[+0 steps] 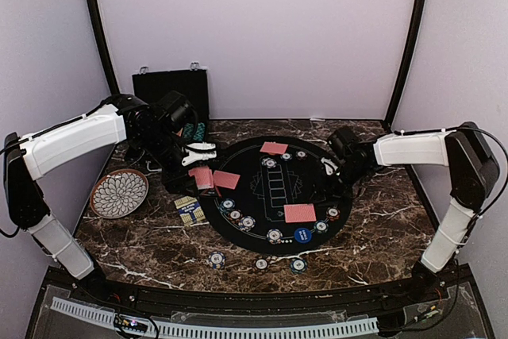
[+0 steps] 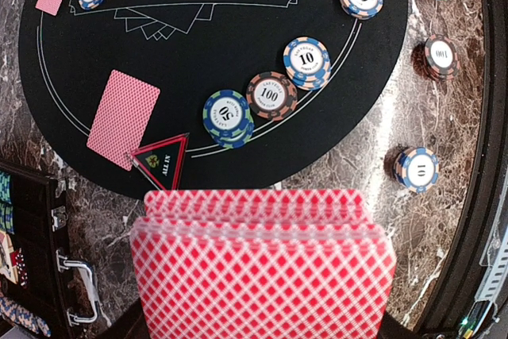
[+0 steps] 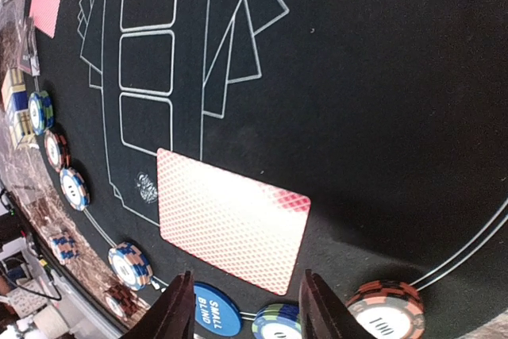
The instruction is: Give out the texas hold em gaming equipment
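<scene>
Red-backed deck of cards (image 2: pixel 262 271) is clamped in the left gripper (image 1: pixel 198 156), at the left edge of the black mat (image 2: pixel 198 53). Right gripper (image 3: pixel 246 291) has its fingers apart, just above a single card (image 3: pixel 226 224) lying face down on the mat beside a blue button disc (image 3: pixel 214 313) and chips (image 3: pixel 385 315).

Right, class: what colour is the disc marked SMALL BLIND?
The small blind disc is blue with white lettering; the right wrist view shows it best.

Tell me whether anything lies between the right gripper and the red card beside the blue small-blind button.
Nothing visible does. The right gripper, jaws apart, faces the card with an unblocked view; the small-blind button lies beside the card, not between.
</scene>
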Robot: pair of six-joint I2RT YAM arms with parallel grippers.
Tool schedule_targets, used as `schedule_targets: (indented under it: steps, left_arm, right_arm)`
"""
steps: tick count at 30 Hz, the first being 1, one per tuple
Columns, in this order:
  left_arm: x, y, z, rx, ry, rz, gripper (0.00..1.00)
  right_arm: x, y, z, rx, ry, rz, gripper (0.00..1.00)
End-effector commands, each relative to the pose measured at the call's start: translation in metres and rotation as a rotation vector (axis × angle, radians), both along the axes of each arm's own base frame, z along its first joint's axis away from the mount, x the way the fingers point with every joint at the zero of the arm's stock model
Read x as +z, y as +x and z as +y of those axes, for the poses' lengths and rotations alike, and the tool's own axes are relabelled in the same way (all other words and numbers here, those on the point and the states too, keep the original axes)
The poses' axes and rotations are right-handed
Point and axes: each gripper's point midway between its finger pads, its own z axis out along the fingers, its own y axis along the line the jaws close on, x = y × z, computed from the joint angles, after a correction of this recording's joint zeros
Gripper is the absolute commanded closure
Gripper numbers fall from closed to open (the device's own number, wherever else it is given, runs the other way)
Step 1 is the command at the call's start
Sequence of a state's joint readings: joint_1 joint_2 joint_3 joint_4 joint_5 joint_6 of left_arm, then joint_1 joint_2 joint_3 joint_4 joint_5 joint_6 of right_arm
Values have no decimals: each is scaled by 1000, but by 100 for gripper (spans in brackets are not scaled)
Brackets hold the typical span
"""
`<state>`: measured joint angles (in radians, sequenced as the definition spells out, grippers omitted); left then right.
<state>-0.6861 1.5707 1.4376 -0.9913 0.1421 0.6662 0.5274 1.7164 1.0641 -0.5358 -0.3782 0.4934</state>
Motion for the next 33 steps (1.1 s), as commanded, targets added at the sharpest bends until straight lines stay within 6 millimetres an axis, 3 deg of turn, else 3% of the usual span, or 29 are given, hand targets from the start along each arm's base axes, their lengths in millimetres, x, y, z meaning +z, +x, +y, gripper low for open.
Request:
schedule_targets:
  steps: [1,4,9,13,18,25,33]
  left_arm:
    - [14,-2,-2,-5,-34,-5,91]
    - [14,-2,-2,-3,-34,-3,91]
    - [14,-2,-2,-1,-34,-3,91]
    - [15,-1,-2,1,-34,-3,91]
    - [15,-2,-2,1,-32,-3,91]
    - [16,-1,-1,1,-30,-9,91]
    - [16,0,-1,5,-31,-9,92]
  right_arm:
    - [26,14,-1,-10,-39,-97,52]
    - [40,12,16,9,-17,-134,51]
    - [56,-5,69,101,77,-165,51]
    - [51,-24,108,183,76,-172,54]
    - [32,-44,141,253,58,-162,58]
    - [8,-58,158,328,-74,-208,61]
    - [-12,-67,158,367,-147,-213,64]
